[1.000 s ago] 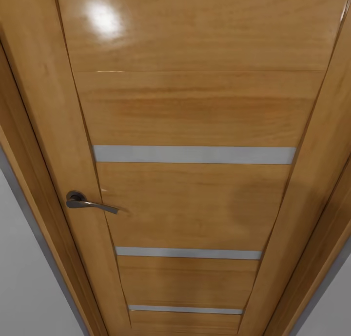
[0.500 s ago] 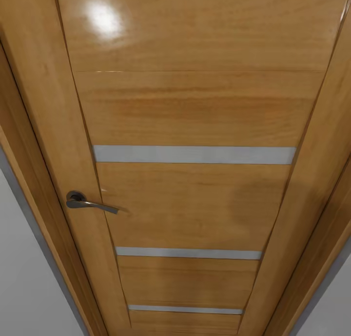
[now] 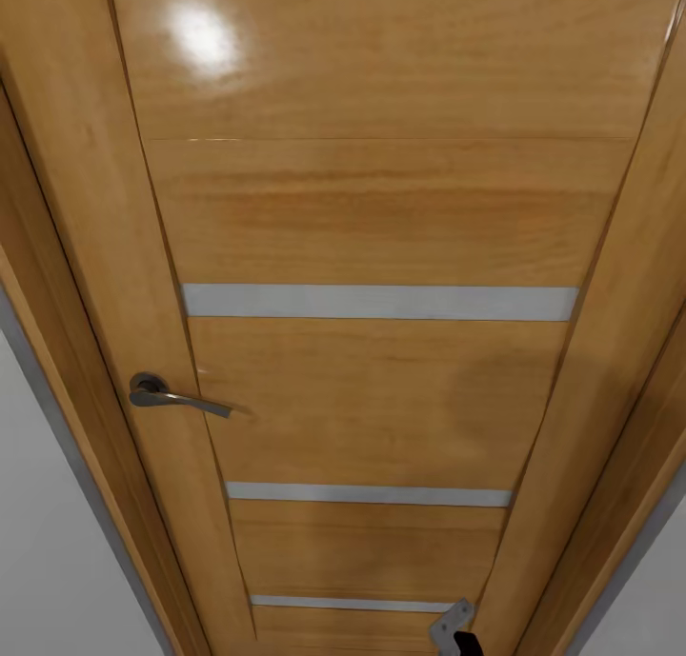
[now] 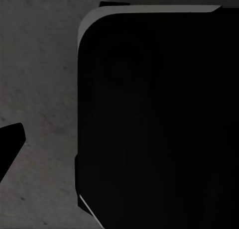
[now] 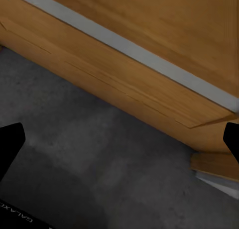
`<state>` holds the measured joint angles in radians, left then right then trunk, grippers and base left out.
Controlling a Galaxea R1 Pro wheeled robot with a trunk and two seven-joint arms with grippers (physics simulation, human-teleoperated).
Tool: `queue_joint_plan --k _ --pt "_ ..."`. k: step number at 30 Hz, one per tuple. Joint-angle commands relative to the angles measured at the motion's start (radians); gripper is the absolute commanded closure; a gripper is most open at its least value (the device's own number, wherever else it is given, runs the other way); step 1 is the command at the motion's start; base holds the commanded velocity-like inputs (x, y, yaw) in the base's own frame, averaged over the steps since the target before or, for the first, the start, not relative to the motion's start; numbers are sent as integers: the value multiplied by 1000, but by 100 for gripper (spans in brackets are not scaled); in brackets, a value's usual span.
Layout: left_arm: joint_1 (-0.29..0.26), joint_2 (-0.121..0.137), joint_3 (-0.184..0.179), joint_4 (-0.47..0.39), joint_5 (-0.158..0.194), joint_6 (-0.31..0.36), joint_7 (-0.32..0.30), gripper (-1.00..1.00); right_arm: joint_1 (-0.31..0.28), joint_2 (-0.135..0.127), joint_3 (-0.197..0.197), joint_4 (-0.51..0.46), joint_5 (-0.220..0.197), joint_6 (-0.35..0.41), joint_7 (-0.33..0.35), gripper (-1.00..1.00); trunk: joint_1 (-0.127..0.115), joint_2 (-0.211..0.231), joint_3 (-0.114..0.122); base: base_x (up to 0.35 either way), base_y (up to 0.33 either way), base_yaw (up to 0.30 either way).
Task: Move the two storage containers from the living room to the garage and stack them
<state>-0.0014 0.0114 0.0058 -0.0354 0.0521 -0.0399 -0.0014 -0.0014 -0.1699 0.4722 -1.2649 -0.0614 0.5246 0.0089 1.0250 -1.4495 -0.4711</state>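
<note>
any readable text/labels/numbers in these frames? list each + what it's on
"GALAXE" in small white letters, cut off by the frame edge, on the dark robot body part in the right wrist view, above the dark grey concrete floor.
The glossy wooden door with grey strips and its dark metal lever handle carry no text.

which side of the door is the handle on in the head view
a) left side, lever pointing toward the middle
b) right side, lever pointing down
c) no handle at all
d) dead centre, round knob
a: the dark metal handle sits near the left edge of the closed wooden door, below the upper grey stripe, its lever running toward the door's middle.
</note>
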Motion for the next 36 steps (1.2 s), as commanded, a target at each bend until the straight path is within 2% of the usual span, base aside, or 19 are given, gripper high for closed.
queue_joint_plan --k 1,9,12,13,17,28,32,34,35,36 --pt "0 0 0 0 6 -2 0 -100 0 -1 0 -3 -6 6 -1 -100 0 0 -1 0 0 0" --pt "0 -1 0 0 6 -2 0 -100 0 1 0 -6 -6 8 -3 -100 0 0 -1 0 0 0" --pt "0 1 0 0 6 -2 0 -100 0 2 3 -35 -4 8 -3 -100 0 0 -1 0 0 0" --pt "0 1 0 0 6 -2 0 -100 0 3 4 -211 6 76 -3 -100 0 0 -1 0 0 0" --pt "0 1 0 0 6 -2 0 -100 0 4 7 -286 10 143 -13 -100 0 0 -1 0 0 0" --pt "0 1 -1 0 6 -2 0 -100 0 26 11 -308 13 158 -50 -100 0 0 -1 0 0 0" --pt "0 1 -1 0 6 -2 0 -100 -3 51 12 -309 20 159 -73 -100 0 0 -1 0 0 0" --pt "0 1 -1 0 6 -2 0 -100 -15 81 13 -309 58 163 -84 -100 0 0 -1 0 0 0" --pt "0 1 -1 0 6 -2 0 -100 -26 108 13 -308 92 165 -88 -100 0 0 -1 0 0 0" --pt "0 1 -1 0 6 -2 0 -100 -32 123 13 -308 107 166 -89 -100 0 0 -1 0 0 0"
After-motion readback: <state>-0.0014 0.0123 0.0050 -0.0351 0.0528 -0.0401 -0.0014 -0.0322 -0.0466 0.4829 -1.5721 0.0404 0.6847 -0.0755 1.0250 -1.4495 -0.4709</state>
